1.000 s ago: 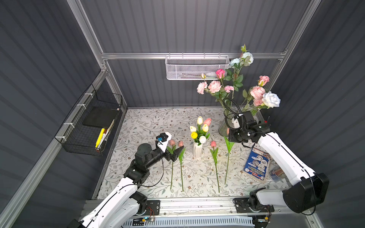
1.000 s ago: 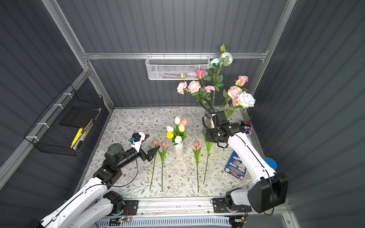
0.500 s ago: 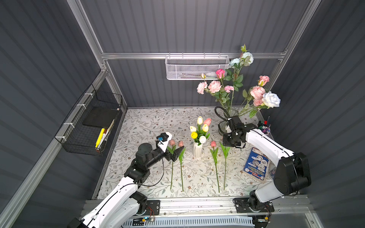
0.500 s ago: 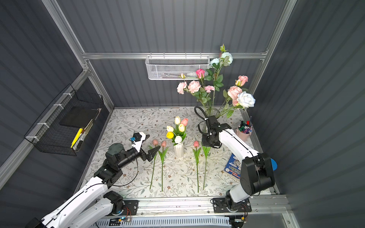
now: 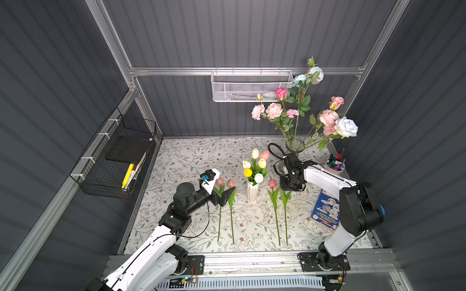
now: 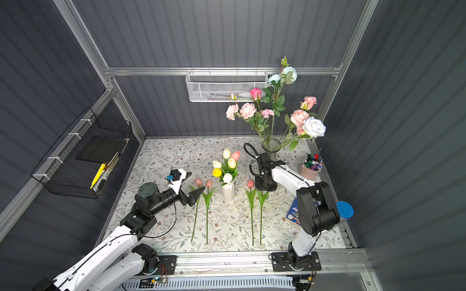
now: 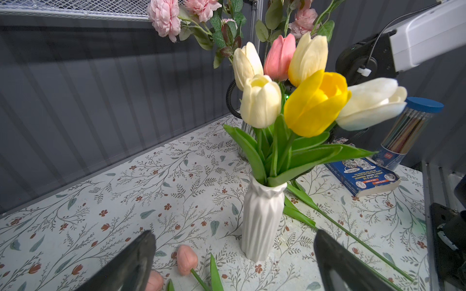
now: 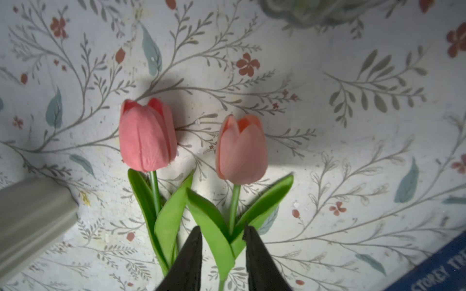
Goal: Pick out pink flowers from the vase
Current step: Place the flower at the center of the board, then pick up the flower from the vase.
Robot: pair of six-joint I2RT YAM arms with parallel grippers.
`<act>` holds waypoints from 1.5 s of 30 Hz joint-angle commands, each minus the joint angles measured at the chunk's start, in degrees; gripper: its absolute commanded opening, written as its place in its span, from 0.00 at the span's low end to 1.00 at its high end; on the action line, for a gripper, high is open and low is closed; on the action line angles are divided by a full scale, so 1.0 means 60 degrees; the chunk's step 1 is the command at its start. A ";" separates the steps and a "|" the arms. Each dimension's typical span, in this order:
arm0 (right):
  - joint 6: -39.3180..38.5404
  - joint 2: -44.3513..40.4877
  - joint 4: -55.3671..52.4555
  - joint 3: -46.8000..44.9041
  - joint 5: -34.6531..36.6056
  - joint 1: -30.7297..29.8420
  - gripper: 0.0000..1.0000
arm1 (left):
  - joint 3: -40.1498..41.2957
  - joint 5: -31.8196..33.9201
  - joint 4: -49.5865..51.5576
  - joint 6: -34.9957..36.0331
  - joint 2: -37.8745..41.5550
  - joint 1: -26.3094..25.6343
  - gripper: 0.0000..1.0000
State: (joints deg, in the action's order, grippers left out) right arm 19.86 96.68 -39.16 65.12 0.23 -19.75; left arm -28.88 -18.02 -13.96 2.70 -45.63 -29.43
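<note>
**Legible Text: One Entry**

Book (image 8: 437,267), blue cover: white capitals "STOREY TRE", cut off at the frame edge in the right wrist view. In the left wrist view its cover print is too small to read. Pencil tube (image 7: 407,133): label unreadable.

The table (image 5: 191,161) carried a print of leaves and small blossoms. At 9 o'clock a black wire basket (image 5: 106,176) hung off the side, holding a yellow marker (image 5: 127,175) and a flat black pad (image 5: 127,153). At 12 o'clock a white mesh basket (image 5: 252,87) hung from the back rail (image 5: 176,71). Near the table's centre a yellow tulip (image 5: 248,172) stood upright among cream tulips (image 5: 255,153). Toward 2 o'clock a white rose (image 5: 346,127) and pale blue roses (image 5: 315,73) rose high above the table. At 3 o'clock a pink cup (image 5: 336,171) stood full of pens (image 5: 334,161). A blue book (image 5: 325,213) lay flat at 4 o'clock, a blue-lidded tube (image 6: 345,209) of pencils (image 7: 406,128) just beside it.
</note>
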 commanded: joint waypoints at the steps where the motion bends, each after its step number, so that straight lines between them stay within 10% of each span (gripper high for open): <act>1: 0.0057 -0.0468 -0.0026 0.0303 0.0426 -0.0145 0.37 | -0.0130 -0.0163 -0.0117 -0.0098 0.0097 -0.0028 0.99; 15: -0.0475 -0.5418 0.2132 -0.1350 -0.1799 -0.0283 0.32 | -0.0135 -0.0908 -0.0576 0.0006 -0.0477 -0.0241 0.99; 20: -0.1822 -0.6845 0.7061 -0.3715 -0.3612 -0.0283 0.32 | 0.0004 -0.1228 -0.0778 0.0032 -0.0528 -0.0533 0.99; 31: -0.1206 -0.5066 1.2708 -0.4496 -0.4911 -0.0250 0.29 | 0.0338 -0.1384 -0.0660 0.0307 -0.0410 -0.0779 0.99; 45: -0.1028 -0.4967 1.3334 -0.4784 -0.5719 -0.0195 0.35 | 0.0434 -0.1581 -0.1001 0.0224 -0.0942 -0.0779 0.99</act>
State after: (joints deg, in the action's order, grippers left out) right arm 14.09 68.45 39.62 37.98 -31.90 -21.04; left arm -26.87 -26.24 -18.74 3.46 -50.81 -33.82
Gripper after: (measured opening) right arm 0.344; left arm 0.993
